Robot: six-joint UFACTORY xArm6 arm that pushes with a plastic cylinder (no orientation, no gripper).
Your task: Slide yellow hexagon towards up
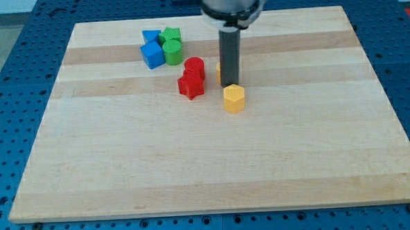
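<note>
This looks like a robotics lab bench. A pale wooden counter (214, 163) lies on a blue metal plate (21, 40) drilled with a regular grid of mounting holes, the kind used for fixing test rigs. The robot arm's metal mount (231, 3) hangs overhead.

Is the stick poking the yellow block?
Cannot tell. In the camera view my tip ends right at the yellow hexagon's upper edge, with no plain gap or contact showing.
</note>
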